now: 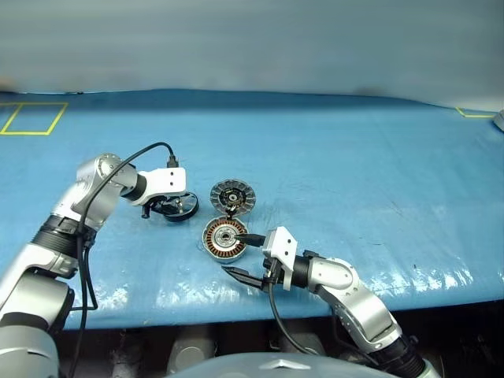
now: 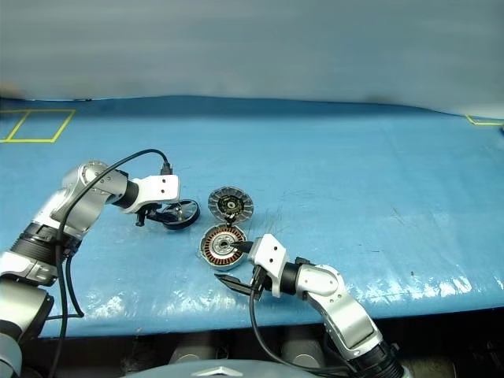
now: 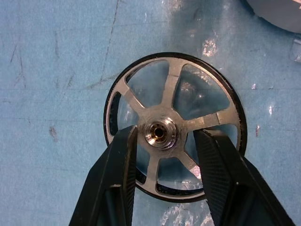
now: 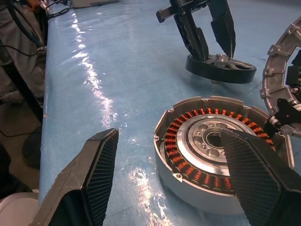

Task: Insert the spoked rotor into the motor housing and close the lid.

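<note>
Blue plastic-covered tabletop [image 1: 354, 173], yellow tape squares at its far corners [image 1: 33, 118].

Motor housing, round silver-rimmed shallow can [image 1: 224, 239], lies near the front edge, copper windings facing up around a silver centre. Lid, round grey ribbed disc with dark centre [image 1: 232, 196], lies just behind the housing, ribbed face up; rims close, can't tell if touching. Spoked rotor, small shiny silver wheel in a dark rim [image 3: 174, 127], is held tilted just off the tabletop left of the lid, apart from it.

Left hand [image 3: 165, 141] points down over the rotor, black fingers [image 3: 115, 179] part open, one each side of the hub, reaching into the spoke gaps; clamped on the rotor.

Right hand [image 1: 246, 254] is wide open and empty, level at the housing's right edge, one finger over the windings, the other nearer the front edge.
</note>
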### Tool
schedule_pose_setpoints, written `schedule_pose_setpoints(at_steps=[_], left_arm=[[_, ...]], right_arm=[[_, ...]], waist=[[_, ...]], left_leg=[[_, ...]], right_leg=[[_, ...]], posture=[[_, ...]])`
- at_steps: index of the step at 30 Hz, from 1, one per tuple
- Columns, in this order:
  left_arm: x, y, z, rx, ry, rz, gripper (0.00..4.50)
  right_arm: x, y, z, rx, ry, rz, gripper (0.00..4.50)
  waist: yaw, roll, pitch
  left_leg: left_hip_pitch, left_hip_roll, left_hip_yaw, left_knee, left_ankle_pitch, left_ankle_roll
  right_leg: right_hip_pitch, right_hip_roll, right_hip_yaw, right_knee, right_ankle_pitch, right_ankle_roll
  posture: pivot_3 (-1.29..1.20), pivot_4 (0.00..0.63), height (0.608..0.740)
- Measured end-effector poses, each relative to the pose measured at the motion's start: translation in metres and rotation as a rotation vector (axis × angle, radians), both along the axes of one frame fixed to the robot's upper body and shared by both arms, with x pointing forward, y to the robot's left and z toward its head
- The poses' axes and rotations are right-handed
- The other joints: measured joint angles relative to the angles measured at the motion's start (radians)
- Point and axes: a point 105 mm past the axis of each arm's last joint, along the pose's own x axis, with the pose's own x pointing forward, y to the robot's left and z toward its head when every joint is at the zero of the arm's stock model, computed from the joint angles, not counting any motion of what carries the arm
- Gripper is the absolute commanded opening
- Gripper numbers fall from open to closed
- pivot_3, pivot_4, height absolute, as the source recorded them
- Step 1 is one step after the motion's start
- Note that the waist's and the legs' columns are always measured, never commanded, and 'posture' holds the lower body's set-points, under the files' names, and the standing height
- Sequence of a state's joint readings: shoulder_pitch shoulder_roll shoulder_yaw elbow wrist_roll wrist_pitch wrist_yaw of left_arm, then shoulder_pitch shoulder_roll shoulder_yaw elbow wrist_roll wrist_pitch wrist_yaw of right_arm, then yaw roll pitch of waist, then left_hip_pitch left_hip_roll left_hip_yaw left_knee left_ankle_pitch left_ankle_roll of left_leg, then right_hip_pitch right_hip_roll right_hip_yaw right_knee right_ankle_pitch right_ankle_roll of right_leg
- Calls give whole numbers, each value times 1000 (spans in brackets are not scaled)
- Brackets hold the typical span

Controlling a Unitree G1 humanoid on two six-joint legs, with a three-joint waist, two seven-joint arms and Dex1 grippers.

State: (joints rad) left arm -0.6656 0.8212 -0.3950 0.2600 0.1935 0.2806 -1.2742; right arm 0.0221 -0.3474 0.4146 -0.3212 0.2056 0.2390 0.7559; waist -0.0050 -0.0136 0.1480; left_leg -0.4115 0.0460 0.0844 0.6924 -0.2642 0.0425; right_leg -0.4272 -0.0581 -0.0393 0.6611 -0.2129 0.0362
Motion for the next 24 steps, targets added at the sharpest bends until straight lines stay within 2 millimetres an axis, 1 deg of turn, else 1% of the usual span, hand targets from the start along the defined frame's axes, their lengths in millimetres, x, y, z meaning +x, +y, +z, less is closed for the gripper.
schedule_pose_setpoints(at_steps=[6, 10, 19, 24], left_arm=[[-1, -1, -2, -47, 8, 23, 1969], [-4, -4, -3, -37, -1, -15, 1969], [-9, -1, -6, 82, 5, -112, 1969], [-17, -1, -7, 109, 42, -163, 1969]], right_arm=[[0, 0, -1, -3, 1, 0, 3617], [-1, 0, -1, -3, 1, 3, 3617], [-3, 1, -1, -4, 3, 9, 3617], [-3, 1, -1, -8, 2, 9, 3617]], waist=[[1, 0, 0], [1, 0, -1], [-4, 1, -4], [-6, 3, -6]], left_leg=[[0, 0, 0, 0, 0, 0], [0, 0, 0, 0, 0, 0], [1, 0, 1, 0, 0, 0], [1, 0, 1, 0, 0, 0]], right_leg=[[0, -1, 0, 0, 0, 0], [0, -1, 0, 0, 0, 0], [1, -1, 0, 0, 0, 0], [1, -1, 1, 0, -1, -1]], posture=[[0, 150, 740], [0, 150, 740], [0, 150, 740], [0, 150, 740]])
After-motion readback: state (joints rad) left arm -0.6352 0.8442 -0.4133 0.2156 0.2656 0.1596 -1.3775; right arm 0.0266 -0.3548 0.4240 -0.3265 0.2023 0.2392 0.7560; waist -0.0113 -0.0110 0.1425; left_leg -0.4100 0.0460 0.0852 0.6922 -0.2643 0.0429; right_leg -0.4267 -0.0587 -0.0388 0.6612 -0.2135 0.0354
